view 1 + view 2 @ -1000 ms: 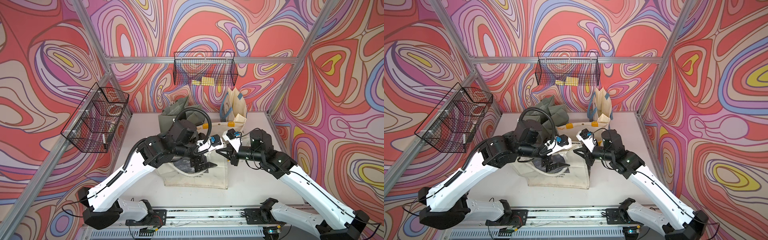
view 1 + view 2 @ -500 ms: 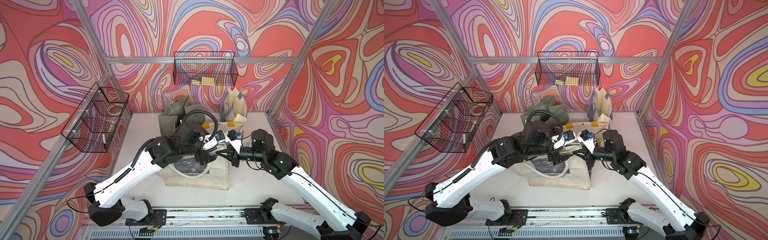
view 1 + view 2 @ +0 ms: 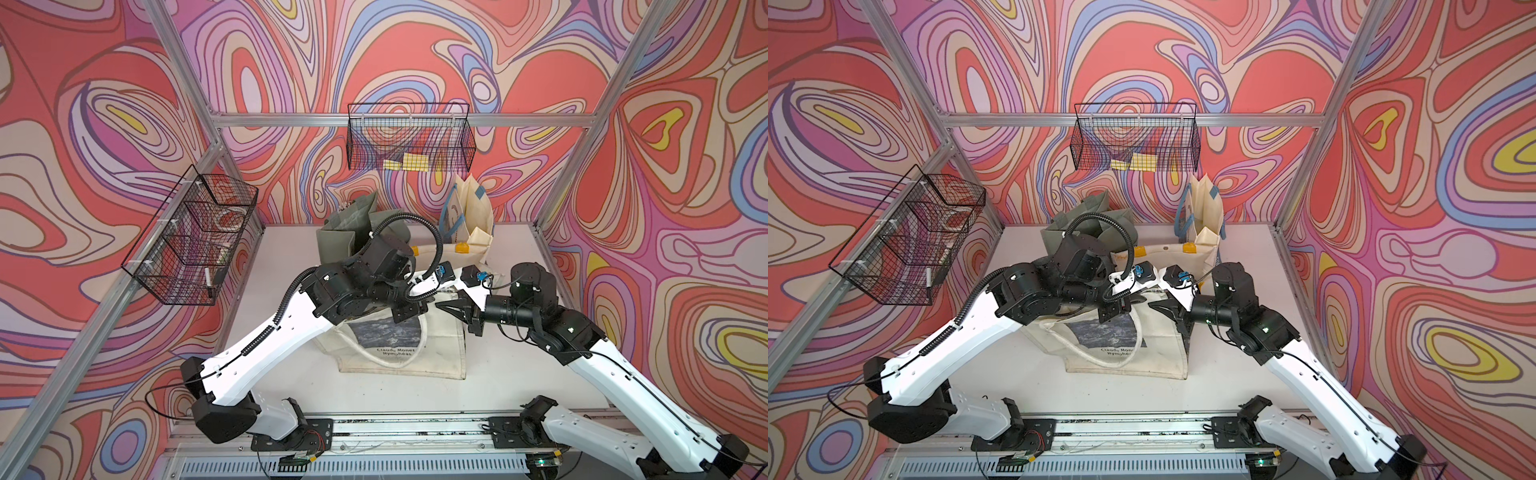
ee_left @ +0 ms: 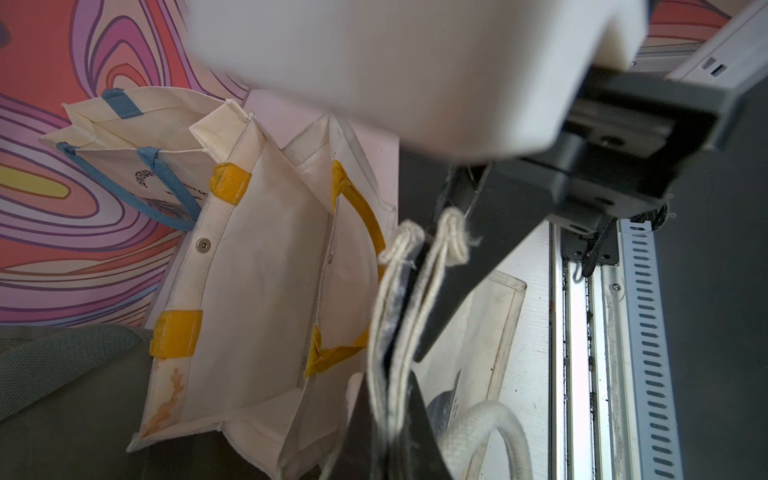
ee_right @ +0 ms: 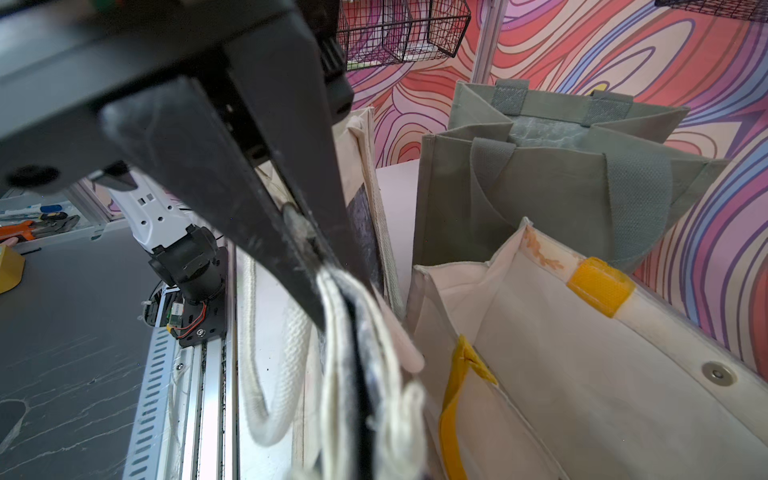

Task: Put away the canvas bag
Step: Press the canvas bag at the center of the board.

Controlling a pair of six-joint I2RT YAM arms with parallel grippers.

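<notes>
The canvas bag point(image 3: 440, 353) point(image 3: 1163, 353), cream with a dark printed picture and white rope handles point(image 3: 419, 349), lies in the middle of the table with its top edge lifted. My left gripper point(image 3: 409, 309) point(image 3: 1113, 309) is shut on that edge from the left. My right gripper point(image 3: 446, 307) point(image 3: 1158, 307) is shut on it from the right, a short way along. In the left wrist view the folded edge point(image 4: 384, 332) runs between my left gripper point(image 4: 388, 399). In the right wrist view the fabric point(image 5: 336, 365) is pinched between the tips of my right gripper point(image 5: 359, 415).
Just behind stands an open cream bag with yellow handles point(image 3: 440, 251) point(image 4: 266, 291) point(image 5: 582, 374). A grey-green bag point(image 3: 353, 232) and a cream bag with blue handles point(image 3: 469, 212) stand at the back. Wire baskets hang on the back wall point(image 3: 411, 141) and left wall point(image 3: 191, 241).
My left gripper moved a little and shut on the bag's top edge. The right gripper stayed shut on the edge and barely moved.
</notes>
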